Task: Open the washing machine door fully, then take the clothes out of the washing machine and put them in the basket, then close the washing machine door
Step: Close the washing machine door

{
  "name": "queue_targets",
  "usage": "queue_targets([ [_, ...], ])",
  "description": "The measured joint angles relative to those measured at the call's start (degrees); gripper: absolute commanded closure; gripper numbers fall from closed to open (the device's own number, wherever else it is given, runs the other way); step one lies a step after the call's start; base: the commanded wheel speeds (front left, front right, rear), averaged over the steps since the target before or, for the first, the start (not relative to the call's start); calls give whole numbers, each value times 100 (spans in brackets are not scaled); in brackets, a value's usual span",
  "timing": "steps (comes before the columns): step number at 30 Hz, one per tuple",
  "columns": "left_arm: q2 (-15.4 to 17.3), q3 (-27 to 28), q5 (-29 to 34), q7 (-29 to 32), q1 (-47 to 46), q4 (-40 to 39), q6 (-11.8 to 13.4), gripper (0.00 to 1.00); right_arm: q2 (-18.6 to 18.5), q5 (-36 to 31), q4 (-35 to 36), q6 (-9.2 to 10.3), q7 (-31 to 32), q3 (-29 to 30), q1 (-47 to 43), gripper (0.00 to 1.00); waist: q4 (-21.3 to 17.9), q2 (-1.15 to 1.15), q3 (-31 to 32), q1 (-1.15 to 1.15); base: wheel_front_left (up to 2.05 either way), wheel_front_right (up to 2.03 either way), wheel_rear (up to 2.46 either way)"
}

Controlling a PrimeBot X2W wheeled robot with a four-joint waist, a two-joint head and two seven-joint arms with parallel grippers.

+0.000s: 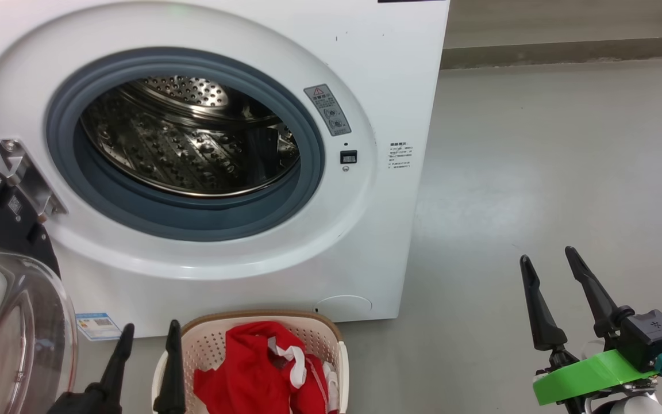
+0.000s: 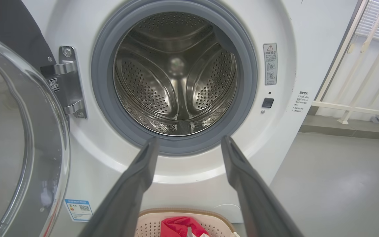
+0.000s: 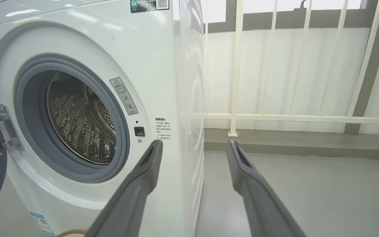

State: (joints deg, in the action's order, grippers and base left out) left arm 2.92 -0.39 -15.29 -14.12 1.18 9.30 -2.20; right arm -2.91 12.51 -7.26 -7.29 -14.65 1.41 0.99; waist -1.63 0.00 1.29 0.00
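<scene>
The white washing machine (image 1: 383, 69) fills the left of the head view, its steel drum (image 1: 193, 138) bare inside the grey-blue ring. Its door (image 1: 3, 299) hangs swung open at the far left, glass bowl toward me; the left wrist view has the door (image 2: 15, 138) at its left. The red clothes (image 1: 262, 368) lie in the cream basket (image 1: 316, 336) on the floor before the machine. My left gripper (image 1: 150, 336) is open just left of the basket, holding nothing. My right gripper (image 1: 549, 261) is open over the floor to the right, holding nothing.
Grey floor (image 1: 538, 172) stretches right of the machine to a low kerb (image 1: 566, 52). Beyond the kerb stands a white railing (image 3: 275, 117). Green tape (image 1: 589, 374) wraps my right wrist. The door's hinge bracket (image 1: 26, 175) juts out at the ring's left.
</scene>
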Motion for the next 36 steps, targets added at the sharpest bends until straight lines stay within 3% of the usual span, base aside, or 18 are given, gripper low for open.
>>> queue_targets([
  [8, 20, 0, 0, -1, -1, -119, 22, 0, 5, 2, -5, 0, 0, -4, 3, 0, -12, 0, -39, 0, -72, 72, 0],
  [25, 92, -124, -16, -9, -3, -287, 60, 0, 12, 3, -45, 0, 0, -11, 16, 0, 30, 0, -99, 0, -162, 162, 0],
  [36, 123, -165, -15, -9, -3, -345, 120, 0, 20, 22, -75, 0, 0, -13, 19, 0, 101, 0, -111, 0, -32, 32, 0],
])
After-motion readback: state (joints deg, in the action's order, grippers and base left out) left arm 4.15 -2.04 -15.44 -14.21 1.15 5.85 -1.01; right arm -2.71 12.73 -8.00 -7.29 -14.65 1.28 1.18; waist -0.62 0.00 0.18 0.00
